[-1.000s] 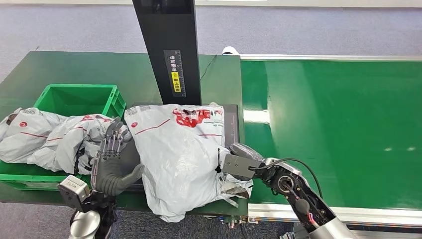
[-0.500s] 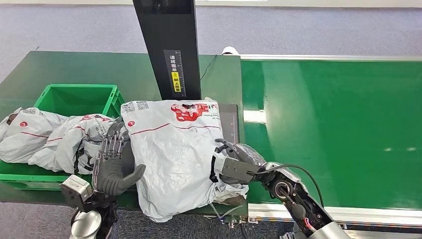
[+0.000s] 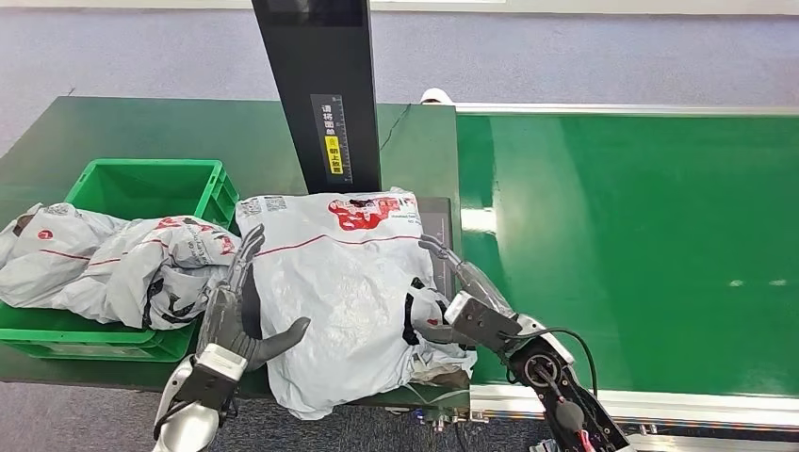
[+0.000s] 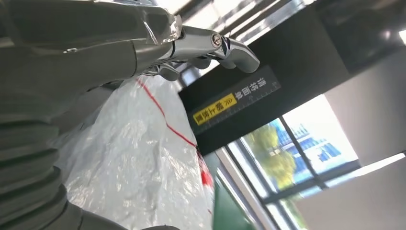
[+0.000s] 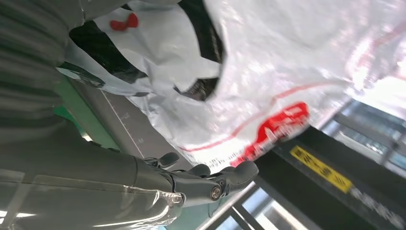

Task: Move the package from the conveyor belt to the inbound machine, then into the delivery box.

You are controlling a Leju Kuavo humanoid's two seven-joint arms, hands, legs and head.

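The package [image 3: 339, 292], a crumpled white-grey plastic bag with red print, lies on the inbound machine's dark platform [image 3: 437, 235] below the black post [image 3: 316, 94]. My left hand [image 3: 240, 315] sits at the bag's left edge with fingers spread and its thumb over the plastic. My right hand [image 3: 462, 301] is at the bag's right edge, fingers stretched out flat and holding nothing. The left wrist view has the package [image 4: 139, 143] just beyond my fingers [image 4: 210, 45]. In the right wrist view the package [image 5: 268, 62] lies beside my extended fingers [image 5: 210, 184].
A green crate [image 3: 151, 184] stands at the left with other grey bags [image 3: 104, 264] piled over its front. The green conveyor belt [image 3: 641, 245] runs on the right. The post carries a yellow label [image 3: 331, 146]. The table's near edge is close to both arms.
My left hand has moved right, up against the package's left edge. My right hand has let go of the bag's right side and stretched its fingers out. The bag has settled flatter.
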